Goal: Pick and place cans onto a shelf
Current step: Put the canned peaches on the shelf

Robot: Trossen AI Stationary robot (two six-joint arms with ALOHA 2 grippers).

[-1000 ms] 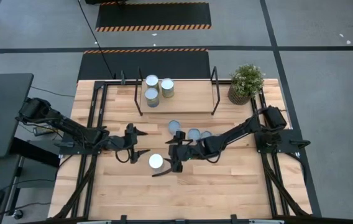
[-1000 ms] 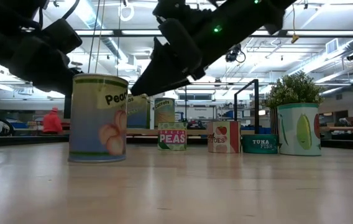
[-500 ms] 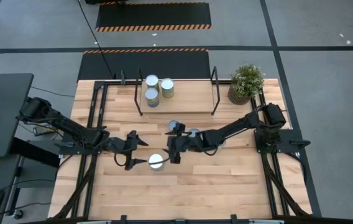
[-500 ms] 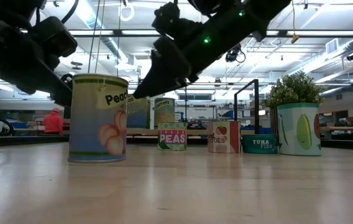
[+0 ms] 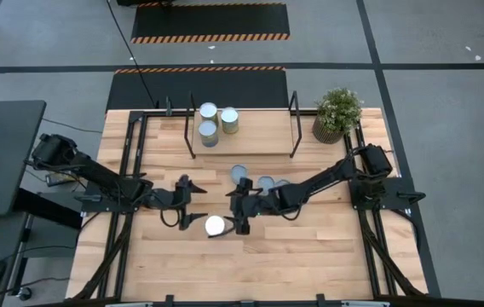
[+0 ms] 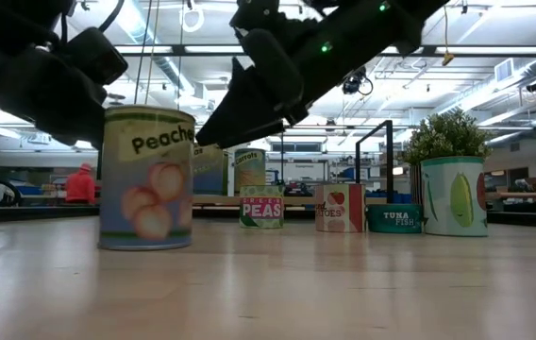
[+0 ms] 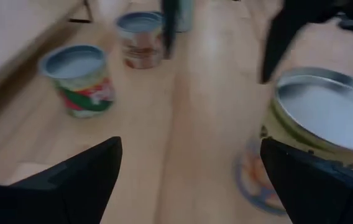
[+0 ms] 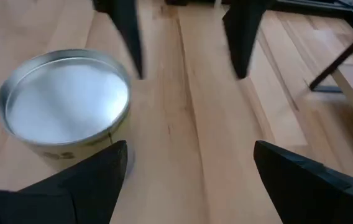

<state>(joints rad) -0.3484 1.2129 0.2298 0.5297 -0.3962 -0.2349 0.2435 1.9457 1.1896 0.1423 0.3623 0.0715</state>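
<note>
Wooden surface (image 5: 310, 256) is carrying the peach can (image 5: 216, 225), which is sitting slightly nearer than before. Both end effectors are flanking it with fingers spread, gripping nothing: left end effector (image 5: 193, 202) at 10 o'clock, right end effector (image 5: 240, 215) at 3 o'clock, so a grasp seems imminent. At 12 o'clock, the shelf (image 5: 250, 136) is holding 3 cans (image 5: 216, 122).

Bright overhead lighting; both wrist views motion-blurred.

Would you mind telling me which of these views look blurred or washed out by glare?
Left wrist view: smeared throughout, the peaches can soft-edged. Right wrist view: mildly soft, the can's lid glaring pale. Low view: ceiling lights blow out, leaving the arms as silhouettes. High view: evenly lit, though the lid shines white.
</note>
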